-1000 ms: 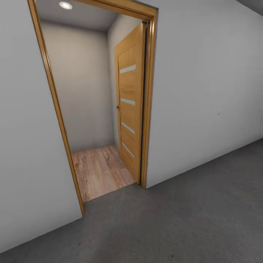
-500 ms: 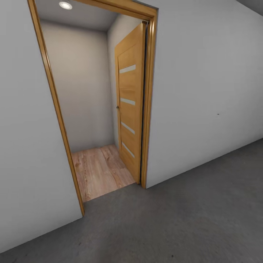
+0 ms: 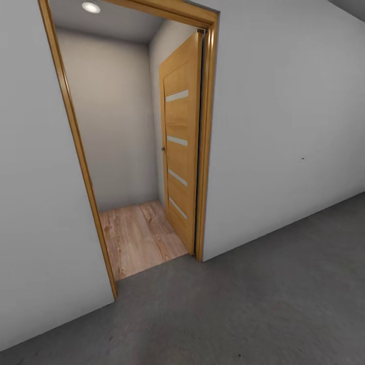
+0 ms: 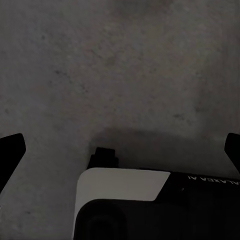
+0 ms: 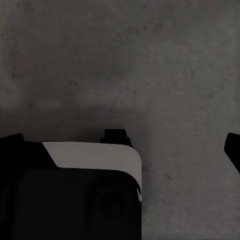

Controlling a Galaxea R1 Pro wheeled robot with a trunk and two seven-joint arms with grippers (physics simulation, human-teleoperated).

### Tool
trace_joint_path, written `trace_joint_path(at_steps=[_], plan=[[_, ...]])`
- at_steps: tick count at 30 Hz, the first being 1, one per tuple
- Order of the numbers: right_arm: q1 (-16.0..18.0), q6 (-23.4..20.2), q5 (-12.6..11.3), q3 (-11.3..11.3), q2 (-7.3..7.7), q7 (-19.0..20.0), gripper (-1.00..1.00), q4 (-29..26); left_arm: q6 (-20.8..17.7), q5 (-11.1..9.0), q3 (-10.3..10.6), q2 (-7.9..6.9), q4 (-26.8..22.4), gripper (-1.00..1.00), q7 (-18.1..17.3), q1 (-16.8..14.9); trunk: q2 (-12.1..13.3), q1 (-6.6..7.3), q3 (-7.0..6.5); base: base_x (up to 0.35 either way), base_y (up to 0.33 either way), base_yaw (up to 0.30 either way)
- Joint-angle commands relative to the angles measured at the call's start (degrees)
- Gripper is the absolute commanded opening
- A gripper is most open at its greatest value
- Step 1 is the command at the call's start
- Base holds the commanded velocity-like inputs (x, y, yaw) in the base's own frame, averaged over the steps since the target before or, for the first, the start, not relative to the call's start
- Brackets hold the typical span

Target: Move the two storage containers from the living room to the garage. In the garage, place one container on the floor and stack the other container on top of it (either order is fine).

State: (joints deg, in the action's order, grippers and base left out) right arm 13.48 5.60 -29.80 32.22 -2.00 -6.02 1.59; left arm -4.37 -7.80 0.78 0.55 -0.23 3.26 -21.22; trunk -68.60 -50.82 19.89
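both pincers, left pincer point(image 4: 120, 150) and right pincer point(image 5: 120, 150), spread wide and empty over the floor point(image 4: 120, 65). ahead, an open door point(image 3: 180, 142) shows wood-plank flooring point(image 3: 139, 235).

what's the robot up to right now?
Nothing is being handled. The head view faces an open wood-panelled door in a wooden frame, set in a white wall. Light wood-plank flooring lies beyond the doorway, and the robot stands on the dark grey concrete floor. Both wrist cameras look down at that floor. The left gripper and right gripper are spread wide, with nothing between the fingers. No container is in sight here.
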Motion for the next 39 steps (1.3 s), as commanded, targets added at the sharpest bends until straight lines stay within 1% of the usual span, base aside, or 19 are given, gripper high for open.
trace_joint_path(at_steps=[1, 8, 39], plan=[[0.06, 0.29, -0.51, 0.48, -0.06, -0.04, 1.0, 0.17, -0.2, -0.54, 0.14, 0.0, -0.03, 1.0, 0.16, -0.01, -0.04, 0.0, 0.06, 0.028, 0.0, 0.0], [0.07, 0.29, -0.52, 0.48, -0.08, -0.04, 1.0, 0.17, -0.61, -0.54, 0.18, -0.08, -0.02, 1.0, 0.16, 0.03, -0.04, 0.0, 0.06, 0.236, 0.0, 0.0], [0.06, 0.29, -0.4, 0.48, -0.1, -0.04, 1.0, 0.17, -0.89, -0.63, 0.27, -0.29, -0.01, 1.0, 0.16, 0.03, -0.04, 0.0, 0.06, 0.321, 0.0, 0.0]])
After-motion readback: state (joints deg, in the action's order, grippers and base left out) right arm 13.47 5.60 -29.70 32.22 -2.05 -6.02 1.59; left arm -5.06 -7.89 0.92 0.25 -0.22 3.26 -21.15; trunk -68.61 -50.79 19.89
